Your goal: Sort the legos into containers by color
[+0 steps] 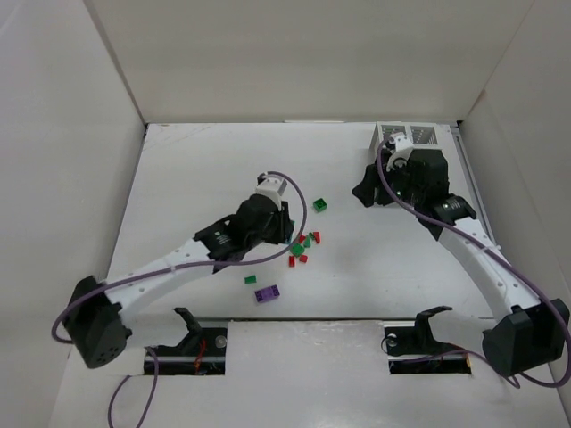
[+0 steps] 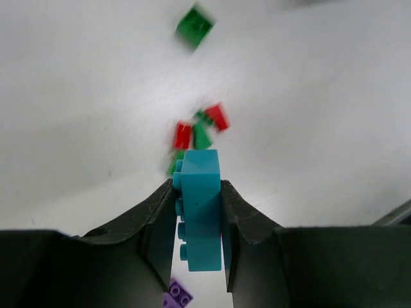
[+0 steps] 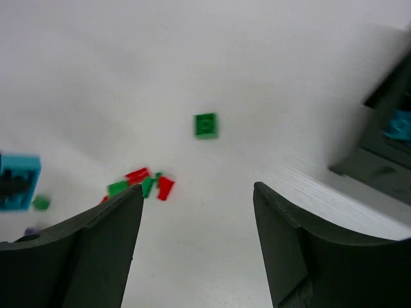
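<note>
The left hand (image 2: 199,192) is closed on a teal-blue plastic brick (image 2: 200,212). Its two dark fingers (image 2: 154,218) press the brick's long sides, so the long axis runs along the fingers and one end stands proud of the tips. Just past the tips, at twelve o'clock in the wrist view, small red and green plastic bricks (image 2: 200,128) lie in a loose cluster on the white bench (image 1: 196,178). A purple brick (image 2: 176,296) shows under the hand at six.

From above, the cluster of square slatted bins (image 1: 406,135) lies at about two o'clock from the left hand, well apart, near the far right corner. Only white bins show; the right arm (image 1: 473,241) covers the rest. The right hand (image 3: 198,190) hangs open and empty just beside those bins, far nearer to them than the left. At three o'clock in the right wrist view a dark bin holds a teal patch (image 3: 399,125), so the carry likely ends there.
</note>
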